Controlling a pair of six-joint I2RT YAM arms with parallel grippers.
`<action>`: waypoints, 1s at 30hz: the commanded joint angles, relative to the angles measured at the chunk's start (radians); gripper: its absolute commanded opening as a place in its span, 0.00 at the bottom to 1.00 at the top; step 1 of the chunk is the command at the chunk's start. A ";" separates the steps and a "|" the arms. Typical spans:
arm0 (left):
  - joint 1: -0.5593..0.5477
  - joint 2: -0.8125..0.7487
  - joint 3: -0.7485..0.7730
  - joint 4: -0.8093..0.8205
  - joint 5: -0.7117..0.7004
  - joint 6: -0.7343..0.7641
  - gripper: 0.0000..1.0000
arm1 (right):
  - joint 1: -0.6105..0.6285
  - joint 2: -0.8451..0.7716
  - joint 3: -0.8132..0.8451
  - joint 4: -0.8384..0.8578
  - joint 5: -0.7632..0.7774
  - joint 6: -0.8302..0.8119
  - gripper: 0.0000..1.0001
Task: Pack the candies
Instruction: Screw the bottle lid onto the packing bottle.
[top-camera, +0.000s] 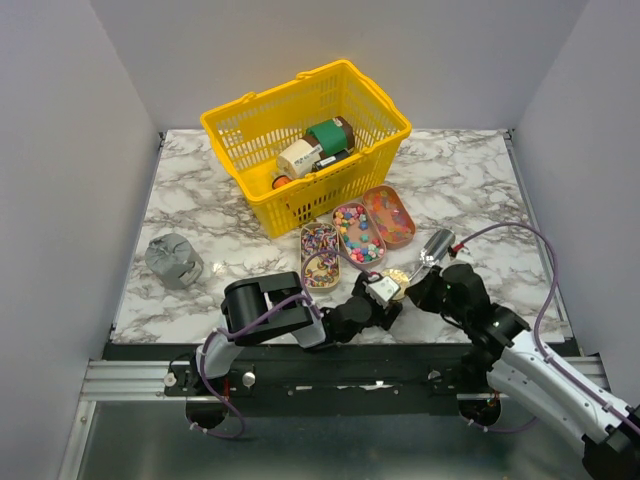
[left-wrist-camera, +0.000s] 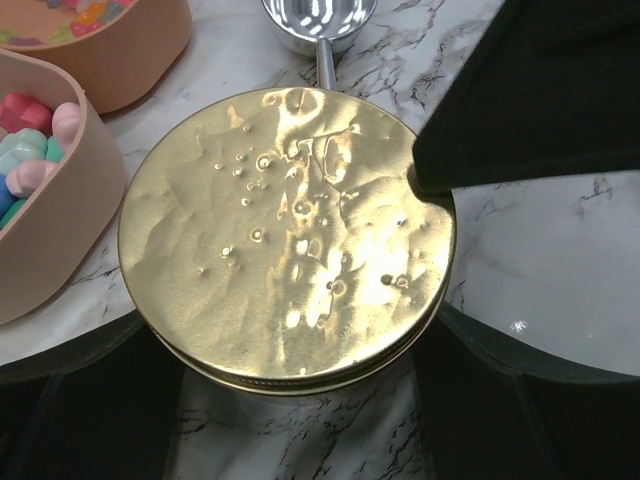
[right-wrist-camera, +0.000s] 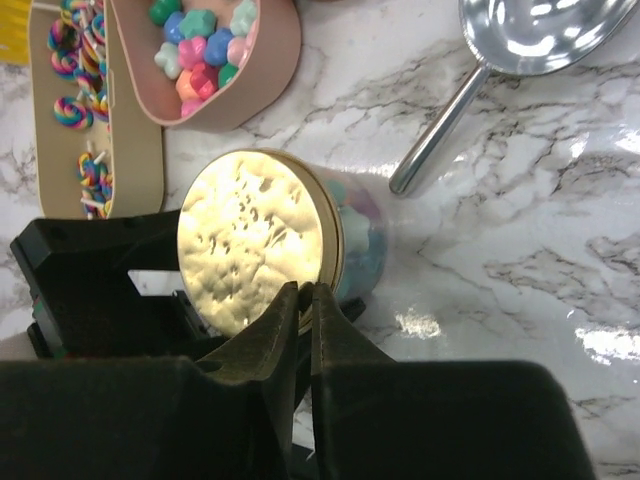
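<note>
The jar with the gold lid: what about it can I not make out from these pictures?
- How full the jar is: the gold lid covers it in the left wrist view; the right wrist view shows only a strip of its side.
- Whether its base rests on the table: hidden under the lid, and behind the right gripper.
- Top external view: too small for any detail.
</note>
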 joint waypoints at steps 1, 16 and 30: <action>0.024 0.055 0.009 -0.157 -0.020 -0.040 0.68 | 0.036 -0.017 0.021 -0.209 -0.204 0.018 0.02; 0.021 -0.029 -0.107 0.028 0.131 -0.025 0.99 | 0.036 -0.003 0.091 -0.198 -0.133 -0.039 0.47; -0.011 -0.308 -0.150 -0.367 -0.005 -0.178 0.99 | 0.036 -0.006 0.105 -0.177 -0.043 -0.064 0.48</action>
